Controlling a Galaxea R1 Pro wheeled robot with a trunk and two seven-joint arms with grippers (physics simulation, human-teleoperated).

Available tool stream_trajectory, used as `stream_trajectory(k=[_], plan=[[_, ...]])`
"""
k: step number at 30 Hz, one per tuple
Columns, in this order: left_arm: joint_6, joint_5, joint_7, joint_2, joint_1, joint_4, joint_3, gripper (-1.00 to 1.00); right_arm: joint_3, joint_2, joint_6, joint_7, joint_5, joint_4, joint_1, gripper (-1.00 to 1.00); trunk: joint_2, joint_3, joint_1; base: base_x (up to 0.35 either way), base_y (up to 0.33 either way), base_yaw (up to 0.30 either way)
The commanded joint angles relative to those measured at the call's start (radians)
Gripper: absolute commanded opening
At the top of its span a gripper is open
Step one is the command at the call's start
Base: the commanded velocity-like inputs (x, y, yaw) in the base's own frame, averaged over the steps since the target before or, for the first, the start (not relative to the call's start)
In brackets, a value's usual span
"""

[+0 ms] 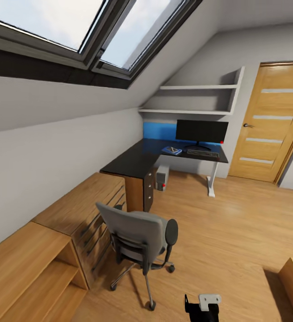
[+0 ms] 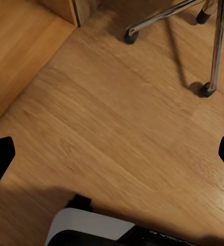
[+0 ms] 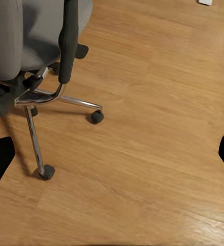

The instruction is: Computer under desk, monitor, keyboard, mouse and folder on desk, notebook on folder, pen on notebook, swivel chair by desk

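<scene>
You have both grippers hanging over bare wood floor (image 2: 117, 128), the left gripper (image 2: 112, 154) and the right gripper (image 3: 112, 154) each spread wide and holding nothing. The swivel chair (image 1: 140, 237) stands well short of the desk (image 1: 142, 158), beside the low wood cabinet (image 1: 81, 210). On the desk sit the monitor (image 1: 202, 131), the keyboard (image 1: 203, 153) before it, and the folder (image 1: 171, 150) beside the keyboard. The computer (image 1: 162, 178) stands under the desk.

Attic bedroom — skylight (image 1: 75, 27), desk (image 1: 137, 162)
</scene>
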Motion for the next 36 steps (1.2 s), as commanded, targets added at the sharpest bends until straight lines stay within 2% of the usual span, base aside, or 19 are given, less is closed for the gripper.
stream_trajectory(k=[1,6,26,36], plan=[[-0.004,0.007,0.007,0.001,-0.001,-0.001,-0.008,1.00,0.009,0.001,-0.003,-0.005,-0.004,0.002,-0.001,1.00,-0.002,-0.002,0.001,0.000,0.209,-0.289],[-0.004,0.007,0.007,0.001,-0.001,-0.001,-0.008,1.00,0.009,0.001,-0.002,-0.005,-0.003,0.002,-0.002,1.00,-0.002,-0.002,0.001,0.000,0.254,-0.290],[-0.005,0.007,0.007,0.000,-0.001,-0.001,-0.008,1.00,0.009,0.001,-0.003,-0.005,-0.002,0.002,-0.002,1.00,-0.002,-0.002,0.001,-0.001,0.115,-0.290],[-0.004,0.007,0.007,0.000,-0.001,-0.001,-0.008,1.00,0.009,0.001,-0.003,-0.005,-0.002,0.002,-0.002,1.00,-0.002,-0.002,0.001,-0.108,0.263,-0.220]])
